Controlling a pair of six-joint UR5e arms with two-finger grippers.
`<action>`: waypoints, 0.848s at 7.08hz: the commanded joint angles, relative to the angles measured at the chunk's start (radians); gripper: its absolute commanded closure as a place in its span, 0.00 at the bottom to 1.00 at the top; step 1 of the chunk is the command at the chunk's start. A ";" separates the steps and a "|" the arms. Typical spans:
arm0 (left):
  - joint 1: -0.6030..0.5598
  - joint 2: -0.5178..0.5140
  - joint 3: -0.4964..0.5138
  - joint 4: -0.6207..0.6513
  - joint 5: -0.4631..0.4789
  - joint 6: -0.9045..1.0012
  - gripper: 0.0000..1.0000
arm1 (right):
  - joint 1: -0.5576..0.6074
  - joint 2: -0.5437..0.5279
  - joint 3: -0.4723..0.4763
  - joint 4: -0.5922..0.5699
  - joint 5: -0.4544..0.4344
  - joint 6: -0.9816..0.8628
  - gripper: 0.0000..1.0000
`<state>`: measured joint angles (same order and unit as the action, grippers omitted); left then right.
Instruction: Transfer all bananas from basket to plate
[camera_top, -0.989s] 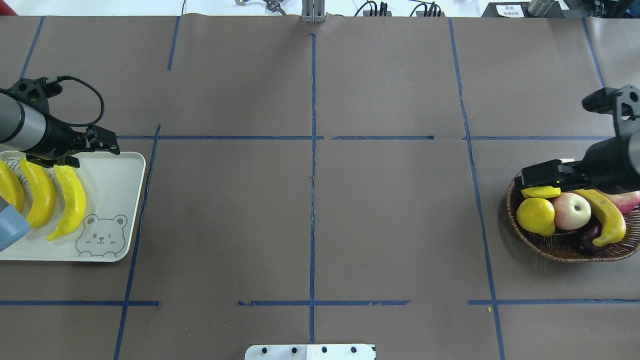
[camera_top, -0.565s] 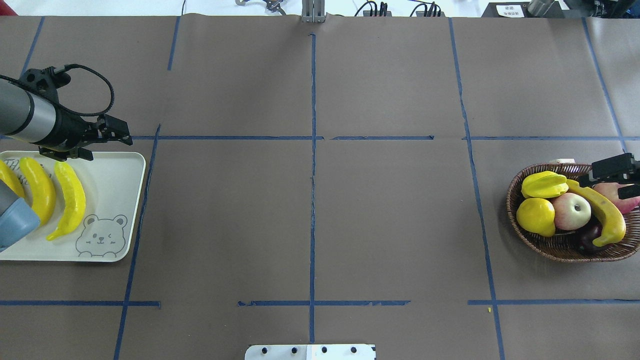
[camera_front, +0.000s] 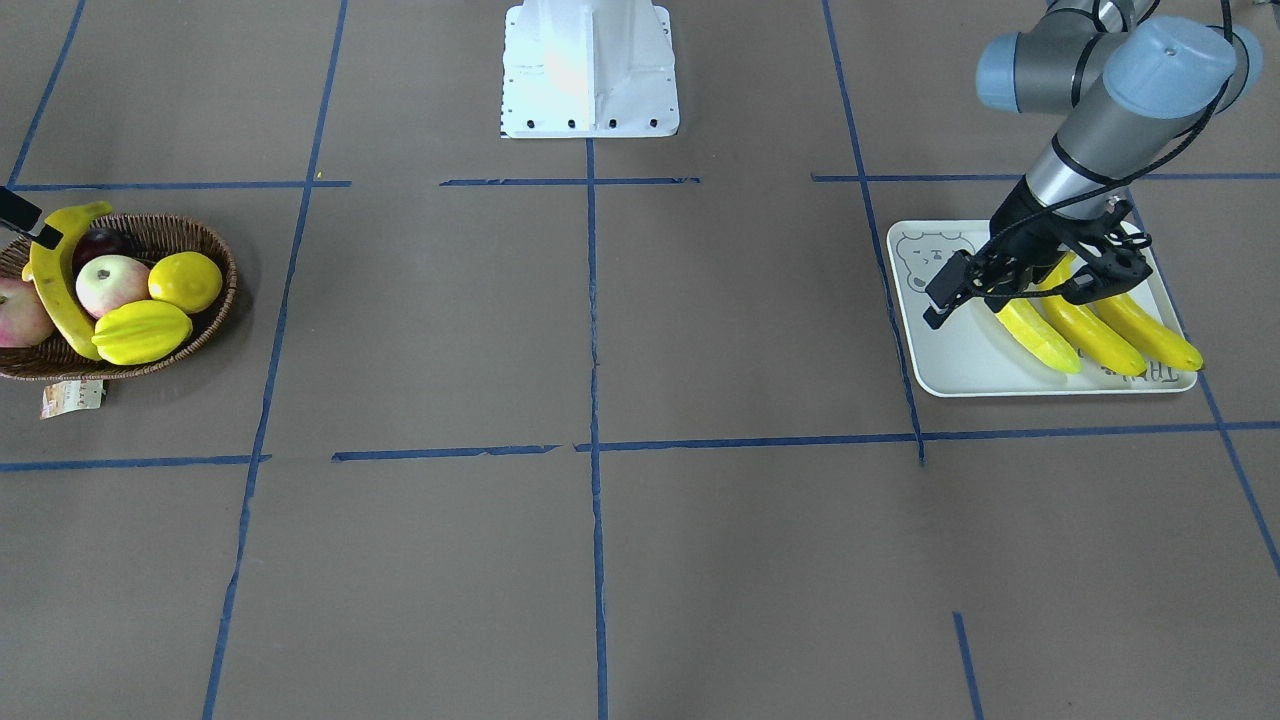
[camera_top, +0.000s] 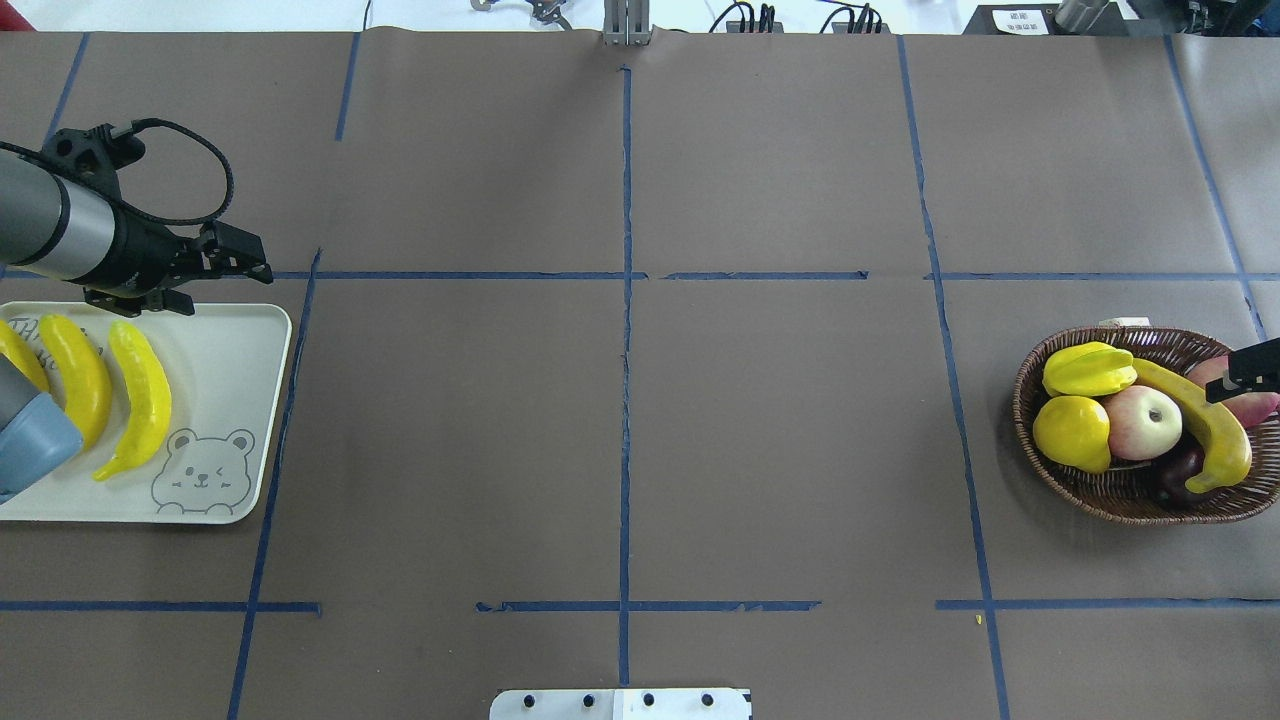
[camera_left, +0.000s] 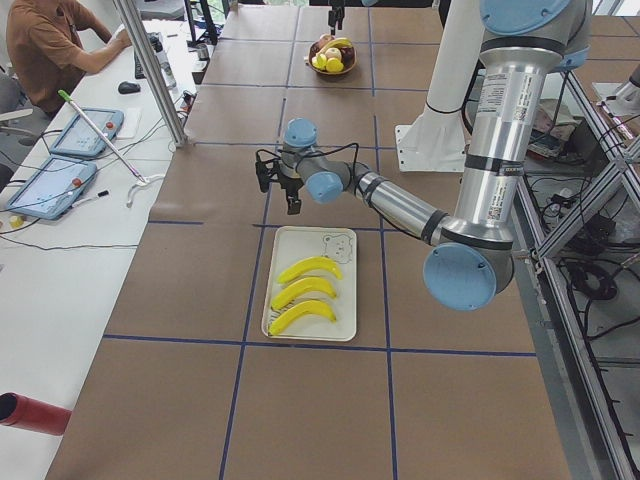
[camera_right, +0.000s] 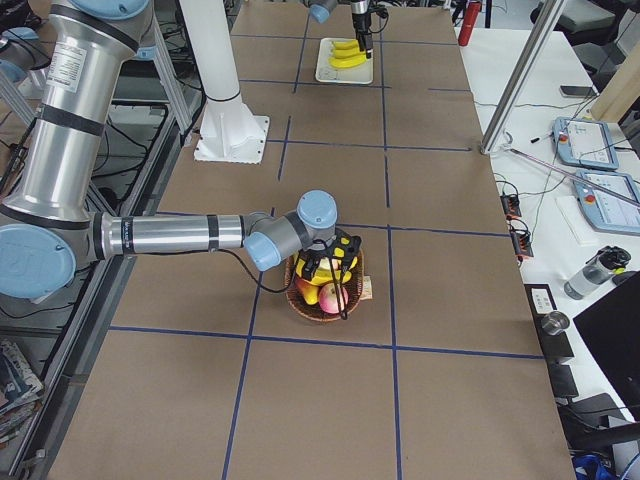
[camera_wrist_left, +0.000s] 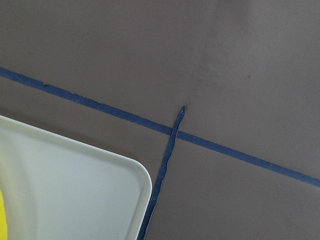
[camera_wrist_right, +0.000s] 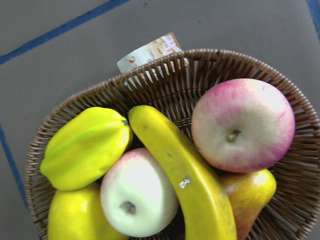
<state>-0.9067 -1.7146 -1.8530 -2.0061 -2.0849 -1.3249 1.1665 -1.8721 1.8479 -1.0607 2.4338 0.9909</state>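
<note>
Right under the right wrist camera lies the one banana in the basket. It rests diagonally on top of the other fruit, one end against the starfruit, its body across a pale apple and beside a pinker apple. The right tool hangs over the basket, but only a dark sliver shows at the edge of the overhead view and no fingers show in its own camera. It is spread, not clenched. The step in hand looks like picking this fourth banana. It would go best with the fingers set across the banana's narrow width, on the raised stretch above the pale apple, where both flanks are free. Coming straight down should avoid shoving the round apples or the lemon. A vertical lift before any travel would carry the curved ends clear of the woven rim. The plate sits at the far end of the desk, so a grip slightly off-centre may leave free length for a hand-over. On the plate, three bananas lie side by side, with bare space toward the bear drawing. The left tool hovers at the plate's edge, fingers apart and empty.
</note>
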 joint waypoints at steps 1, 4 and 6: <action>0.000 0.000 -0.011 0.001 -0.001 0.000 0.00 | -0.007 -0.025 -0.036 -0.004 0.002 -0.005 0.00; 0.002 0.000 -0.009 0.001 0.000 0.000 0.00 | -0.039 -0.019 -0.049 -0.002 0.008 0.005 0.00; 0.002 0.001 -0.008 0.001 0.002 0.000 0.00 | -0.074 -0.015 -0.049 -0.002 0.007 0.005 0.00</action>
<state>-0.9051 -1.7147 -1.8620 -2.0049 -2.0843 -1.3253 1.1081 -1.8882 1.8000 -1.0630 2.4417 0.9950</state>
